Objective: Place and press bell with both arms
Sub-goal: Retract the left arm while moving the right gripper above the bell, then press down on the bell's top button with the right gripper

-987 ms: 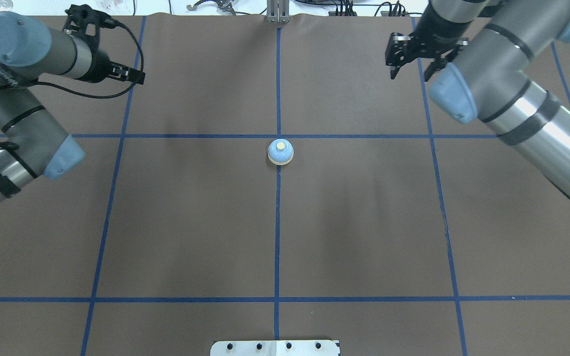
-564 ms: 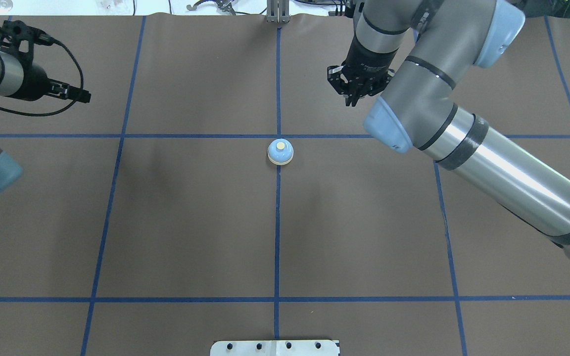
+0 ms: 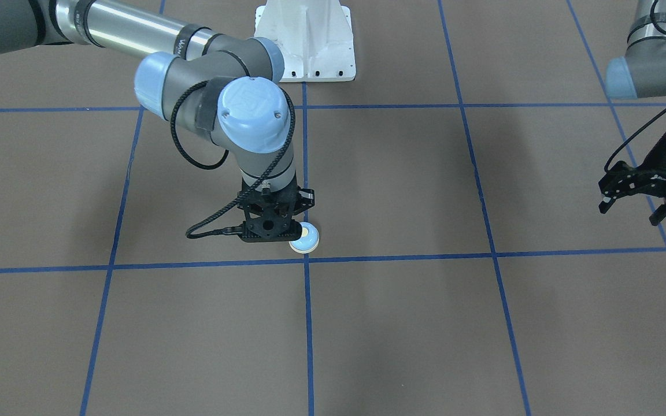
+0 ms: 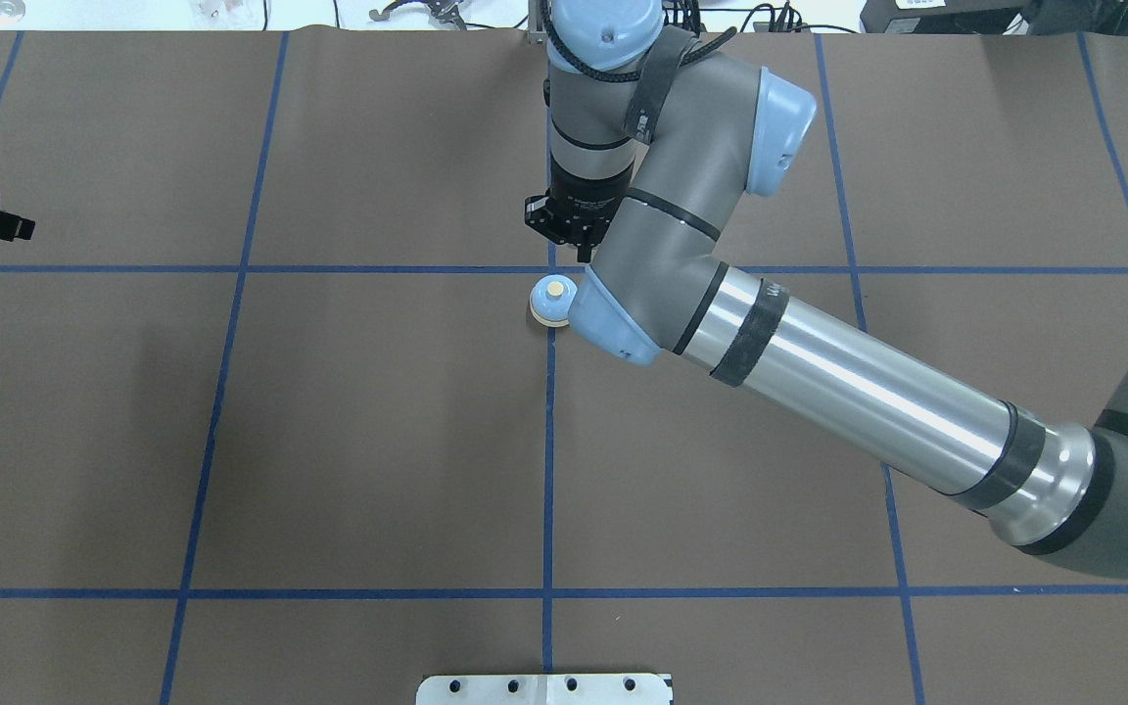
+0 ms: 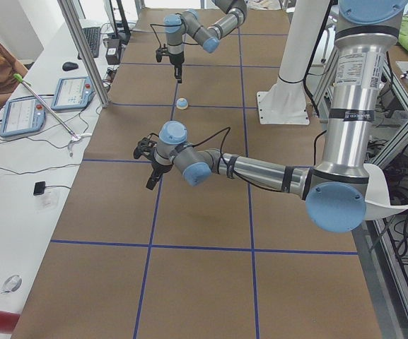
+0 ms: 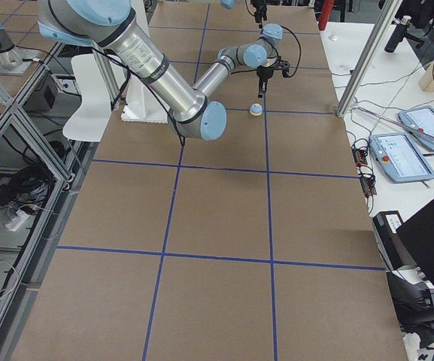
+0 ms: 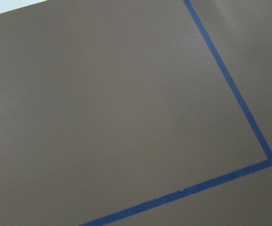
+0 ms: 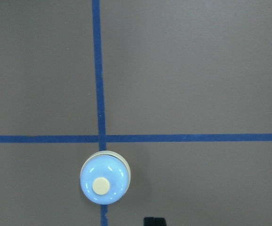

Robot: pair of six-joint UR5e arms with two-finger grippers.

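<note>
The bell point(image 4: 550, 298) stands upright on the brown table by the crossing of two blue tape lines; it also shows in the front view point(image 3: 305, 238) and in the right wrist view point(image 8: 103, 178). My right gripper point(image 4: 582, 253) hangs above the table, pointing down, close beside the bell on its far side and not touching it. Its fingers look shut and empty; one black tip point(image 8: 153, 221) shows at the bottom edge of the wrist view. My left gripper point(image 3: 631, 211) is open and empty, far off at the table's left side. The left wrist view shows only bare table.
The white pedestal base point(image 3: 304, 40) stands at the robot's side of the table. Blue tape lines point(image 4: 548, 441) divide the brown mat into squares. Operators' desks with tablets point(image 5: 20, 116) and an aluminium post point(image 5: 83, 49) lie beyond the far edge.
My right arm has swung from the far right corner to the centre, beside the bell, and its fingers have closed. My left arm has pulled back leftward, nearly out of the overhead view.
</note>
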